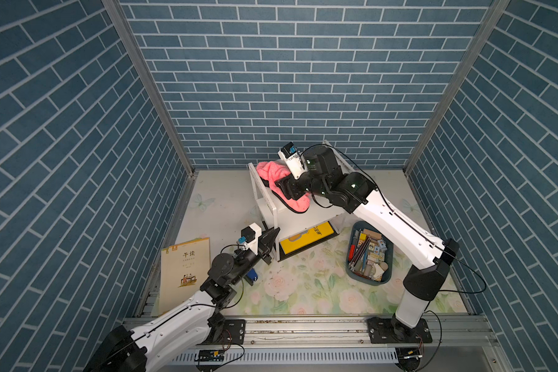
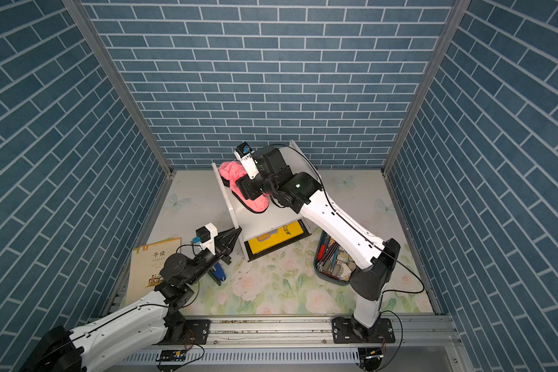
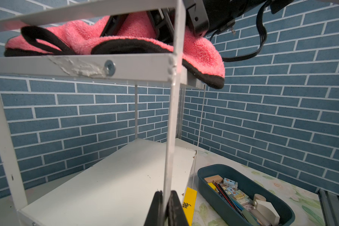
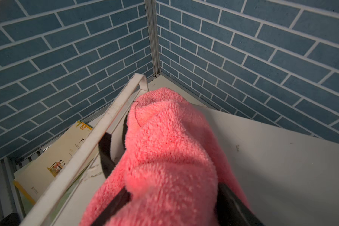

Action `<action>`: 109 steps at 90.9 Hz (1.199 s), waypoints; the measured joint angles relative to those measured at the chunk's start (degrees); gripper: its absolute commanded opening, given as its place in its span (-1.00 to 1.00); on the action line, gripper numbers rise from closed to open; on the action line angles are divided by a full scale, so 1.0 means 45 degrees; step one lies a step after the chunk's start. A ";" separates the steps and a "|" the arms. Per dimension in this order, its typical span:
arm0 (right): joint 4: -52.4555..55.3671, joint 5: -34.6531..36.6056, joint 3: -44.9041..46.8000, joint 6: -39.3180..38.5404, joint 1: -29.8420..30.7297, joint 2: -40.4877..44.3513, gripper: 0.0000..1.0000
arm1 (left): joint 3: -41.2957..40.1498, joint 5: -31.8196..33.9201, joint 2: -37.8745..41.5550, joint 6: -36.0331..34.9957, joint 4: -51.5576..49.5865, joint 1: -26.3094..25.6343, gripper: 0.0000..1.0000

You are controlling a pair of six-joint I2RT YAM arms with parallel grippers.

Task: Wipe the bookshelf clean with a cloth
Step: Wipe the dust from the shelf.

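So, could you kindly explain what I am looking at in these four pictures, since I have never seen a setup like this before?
Two robot arms stand at the near edge of a table inside a booth with brick-pattern walls. Two pictures look down from above, nearly the same view; the other two come from a camera on each arm's wrist. On the flowery table are a small white bookshelf, a dark bin of small items, a beige book, a blue stapler, and a yellow book in the shelf's bottom tray. The left claw is clamped on the shelf's slim corner post. The right claw is over the top board with the pink cloth bunched between its fingers; how firmly it grips I cannot tell.
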State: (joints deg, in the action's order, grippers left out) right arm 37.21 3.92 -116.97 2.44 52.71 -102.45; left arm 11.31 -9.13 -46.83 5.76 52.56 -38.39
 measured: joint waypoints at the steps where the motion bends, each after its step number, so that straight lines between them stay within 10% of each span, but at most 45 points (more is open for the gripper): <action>1: 0.0015 0.0044 0.0000 -0.0063 0.0019 0.0000 -0.04 | 0.0000 0.0000 0.0000 0.0000 -0.0005 0.0000 -1.00; 14: 0.0233 0.0743 -0.0141 -0.0355 0.0238 -0.0019 -1.00 | 0.0000 0.0010 -0.0005 0.0000 0.0000 0.0000 -1.00; 109: -0.2055 0.1836 -0.2584 0.1107 0.0641 -0.2861 -1.00 | 0.0219 -0.0272 -0.0933 0.0277 0.0729 -0.0024 -1.00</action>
State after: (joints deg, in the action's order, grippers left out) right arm 27.97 12.19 -128.60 7.42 55.59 -115.33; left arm 12.29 -10.35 -51.03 7.01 55.83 -38.50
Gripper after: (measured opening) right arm 0.092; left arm 0.102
